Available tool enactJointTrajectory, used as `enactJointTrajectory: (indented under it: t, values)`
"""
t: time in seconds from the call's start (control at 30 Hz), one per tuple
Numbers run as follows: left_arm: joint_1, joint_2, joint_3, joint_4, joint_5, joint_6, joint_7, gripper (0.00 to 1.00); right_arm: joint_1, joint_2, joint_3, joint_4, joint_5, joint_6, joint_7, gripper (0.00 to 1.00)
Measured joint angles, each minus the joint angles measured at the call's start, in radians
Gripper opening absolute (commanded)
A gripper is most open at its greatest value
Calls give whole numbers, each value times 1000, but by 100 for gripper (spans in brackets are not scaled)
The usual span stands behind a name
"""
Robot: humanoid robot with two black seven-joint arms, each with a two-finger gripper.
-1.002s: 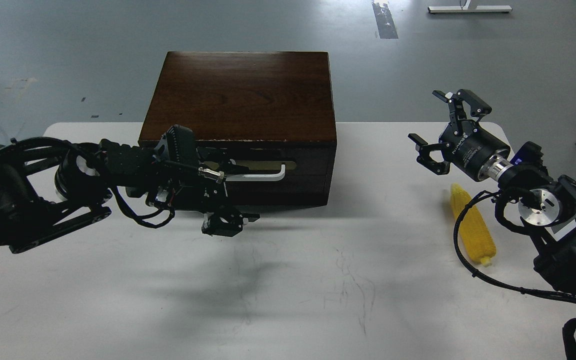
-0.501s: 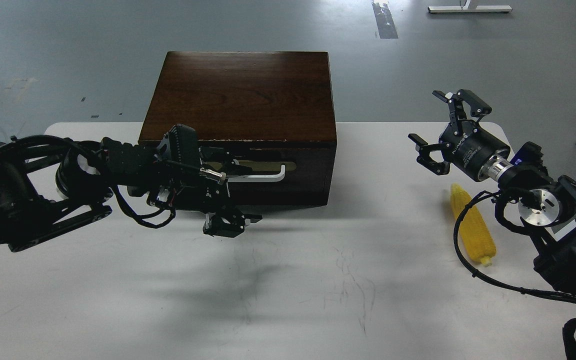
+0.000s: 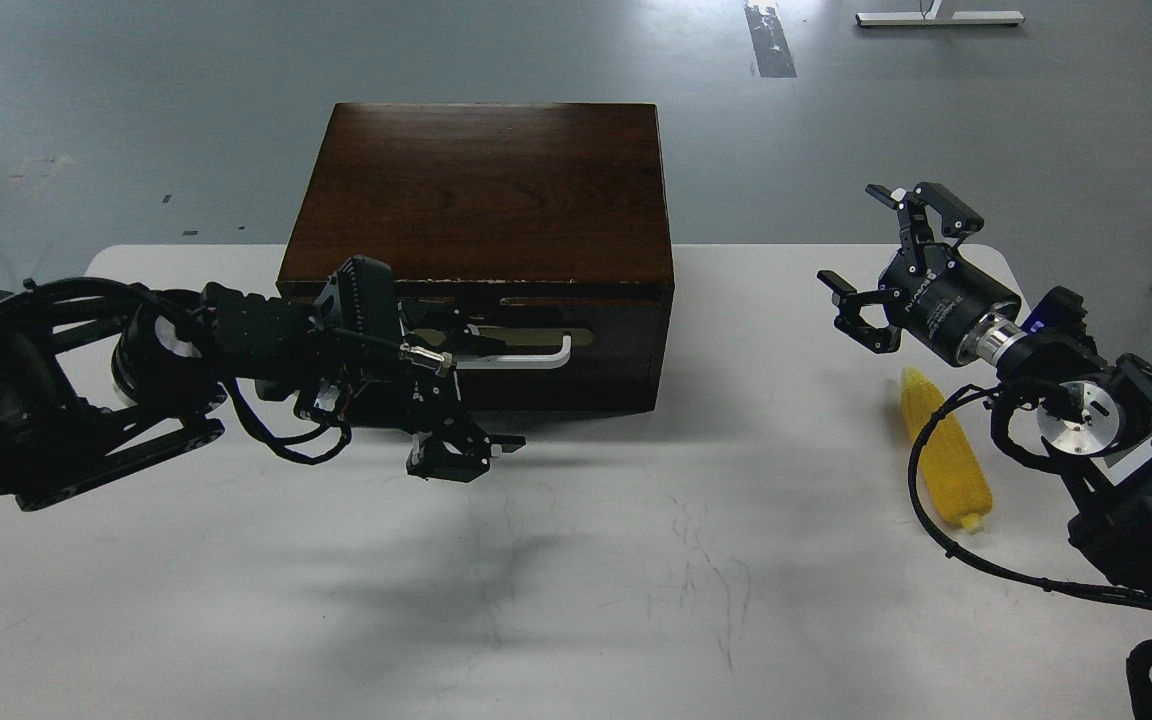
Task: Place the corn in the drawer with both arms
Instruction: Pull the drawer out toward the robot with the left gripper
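corn is lying on the white table at about 3 o'clock, well apart from the drawer, which looks barely cracked at 12. left gripper is at the white handle, can't tell if its jaws are closed on it. right gripper hovers above the corn, jaws wide apart and empty. i'd pull straight toward 6, level, so the box doesn't slide.

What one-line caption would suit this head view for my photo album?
Left gripper reaches the white handle of the drawer; right gripper, jaws open, waits above the corn.
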Motion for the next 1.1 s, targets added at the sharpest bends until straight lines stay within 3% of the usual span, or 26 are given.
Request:
enactJointTrajectory:
  t: [1.1]
  values:
    - [0, 43, 8, -149, 0, 0, -1, 98, -1, -3, -2, 1, 0, 0, 0, 100]
